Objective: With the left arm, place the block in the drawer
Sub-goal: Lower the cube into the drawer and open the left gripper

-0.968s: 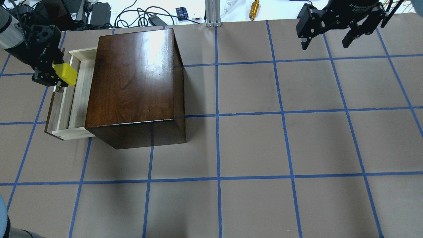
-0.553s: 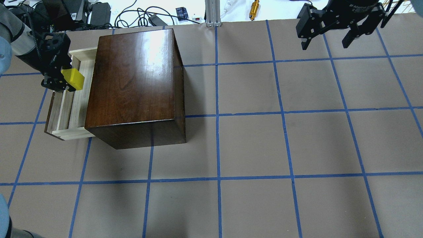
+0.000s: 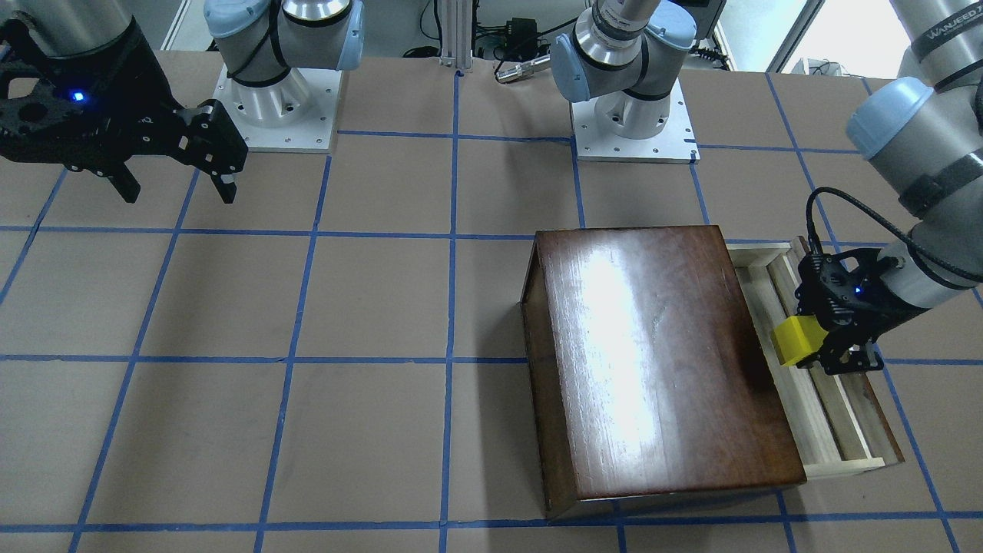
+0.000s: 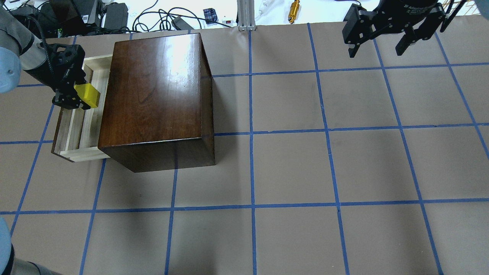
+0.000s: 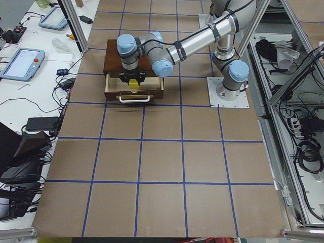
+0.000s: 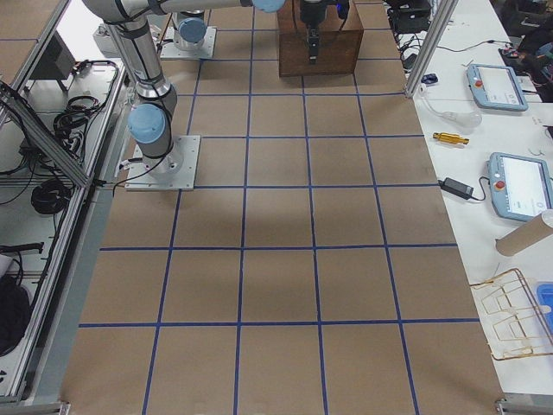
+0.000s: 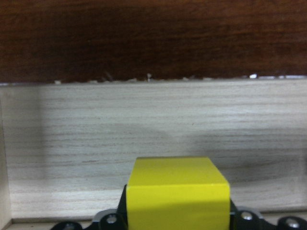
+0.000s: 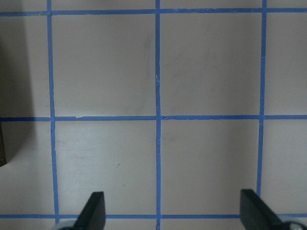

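Observation:
My left gripper (image 4: 78,97) is shut on the small yellow block (image 4: 88,96) and holds it over the open drawer (image 4: 76,126), close to the dark-brown wooden box (image 4: 153,95). In the front-facing view the block (image 3: 797,340) sits in the left gripper (image 3: 818,349) above the pale tray (image 3: 833,430). The left wrist view shows the block (image 7: 176,195) above the drawer's pale floor (image 7: 153,134), with the box's dark front behind. My right gripper (image 4: 378,47) is open and empty, high above the table's far right; it also shows in the front-facing view (image 3: 177,188).
The drawer's dark front panel (image 4: 58,128) juts toward the table's left edge. Cables, adapters and a brass part (image 4: 294,10) lie beyond the far edge. The brown table (image 4: 305,172) carries a blue tape grid.
My left gripper has moved slightly down with the yellow block, over the drawer's tray near the box. The right arm has not moved.

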